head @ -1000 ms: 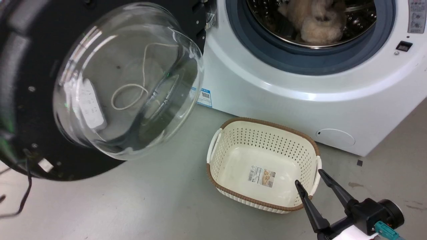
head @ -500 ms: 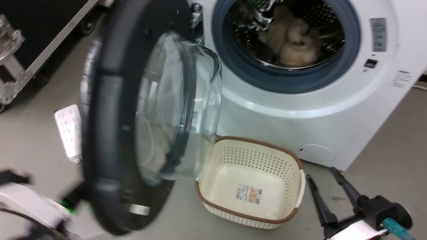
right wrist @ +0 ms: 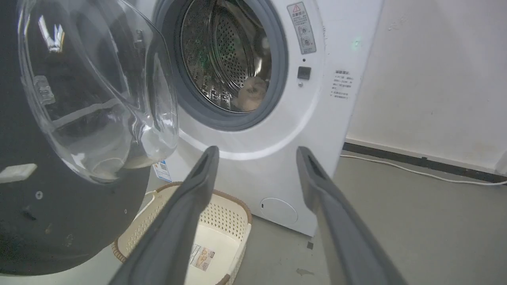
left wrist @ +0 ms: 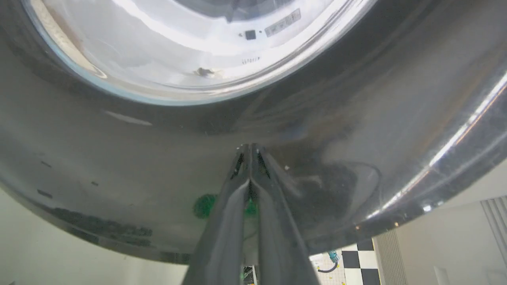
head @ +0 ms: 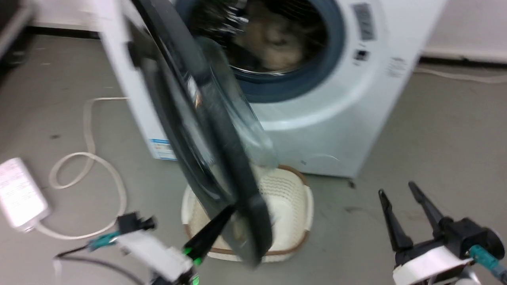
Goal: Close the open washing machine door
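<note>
The washing machine door stands about half open and edge-on in the head view, its black rim blurred. My left gripper is shut, its tips pressed against the door's glossy outer rim just below the glass window; the left gripper holds nothing. The white washing machine has its drum port uncovered, with a fluffy beige item inside. My right gripper hangs open at the lower right, away from the door. In the right wrist view the right gripper faces the machine, with the door's glass bowl at left.
A cream perforated basket sits on the floor under the door's swing, in front of the machine. A white power strip and its looped cable lie at the left. Another cable runs along the wall at the right.
The door has swung from wide open towards the machine. My left arm has come into view, pressing the door's outer side. The camera has turned; the right gripper stays open.
</note>
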{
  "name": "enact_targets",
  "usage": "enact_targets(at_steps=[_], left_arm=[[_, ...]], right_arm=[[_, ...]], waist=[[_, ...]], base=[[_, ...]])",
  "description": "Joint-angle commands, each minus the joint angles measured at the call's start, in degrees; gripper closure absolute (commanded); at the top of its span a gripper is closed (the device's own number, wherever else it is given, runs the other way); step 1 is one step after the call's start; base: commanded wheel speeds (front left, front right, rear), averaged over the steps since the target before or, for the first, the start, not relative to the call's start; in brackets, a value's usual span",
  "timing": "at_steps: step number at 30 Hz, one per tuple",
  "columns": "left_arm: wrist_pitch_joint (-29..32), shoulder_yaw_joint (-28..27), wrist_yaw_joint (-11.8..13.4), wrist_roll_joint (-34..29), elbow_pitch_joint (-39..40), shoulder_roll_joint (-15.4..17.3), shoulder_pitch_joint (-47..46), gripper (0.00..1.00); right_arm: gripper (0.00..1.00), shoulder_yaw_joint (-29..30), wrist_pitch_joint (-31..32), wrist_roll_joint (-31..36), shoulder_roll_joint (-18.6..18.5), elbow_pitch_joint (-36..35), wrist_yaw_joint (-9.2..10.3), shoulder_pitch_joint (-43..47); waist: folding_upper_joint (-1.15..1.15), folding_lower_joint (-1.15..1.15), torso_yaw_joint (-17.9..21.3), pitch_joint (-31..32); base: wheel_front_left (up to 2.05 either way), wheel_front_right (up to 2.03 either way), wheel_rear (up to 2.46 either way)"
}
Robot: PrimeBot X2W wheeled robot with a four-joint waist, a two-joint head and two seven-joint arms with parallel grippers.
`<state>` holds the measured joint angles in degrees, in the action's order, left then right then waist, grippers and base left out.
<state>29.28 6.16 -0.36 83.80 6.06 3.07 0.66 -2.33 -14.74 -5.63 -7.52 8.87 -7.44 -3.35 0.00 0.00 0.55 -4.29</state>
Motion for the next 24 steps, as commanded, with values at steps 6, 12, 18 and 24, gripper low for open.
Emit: enact_targets(at_steps=[6, 12, 18, 24], left_arm=[[-9.5, 8.1, -1.1, 1.3, -6.7, -0.2, -11.5, 1.0], [-16.5, 9.5, -0.6, 1.8, -13.9, -0.2, -20.8, 1.0], [-27.5, 8.7, -1.0, 3.9, -27.4, -0.2, -35.3, 1.0], [-31.6, 10.1, -3.7, 4.6, -36.4, -0.2, -41.9, 1.0]], right_arm=[[0.0, 0.4, -0.3, -1.7, -0.9, 0.6, -0.05, -2.7], [0.0, 0.5, -0.3, -2.8, 0.0, 1.4, -0.05, -4.1], [0.0, -0.4, -0.3, -3.7, 1.5, 2.4, -0.05, -5.5], [0.0, -0.6, -0.3, -3.8, 2.2, 2.7, -0.05, -5.8]], waist=[[0.0, 0.0, 14.3, -8.6], [0.0, 0.0, 21.1, -11.2], [0.0, 0.0, 26.5, -13.6], [0.0, 0.0, 27.0, -13.8]], base=[[0.0, 0.0, 0.0], [0.0, 0.0, 0.0], [0.0, 0.0, 0.0], [0.0, 0.0, 0.0]])
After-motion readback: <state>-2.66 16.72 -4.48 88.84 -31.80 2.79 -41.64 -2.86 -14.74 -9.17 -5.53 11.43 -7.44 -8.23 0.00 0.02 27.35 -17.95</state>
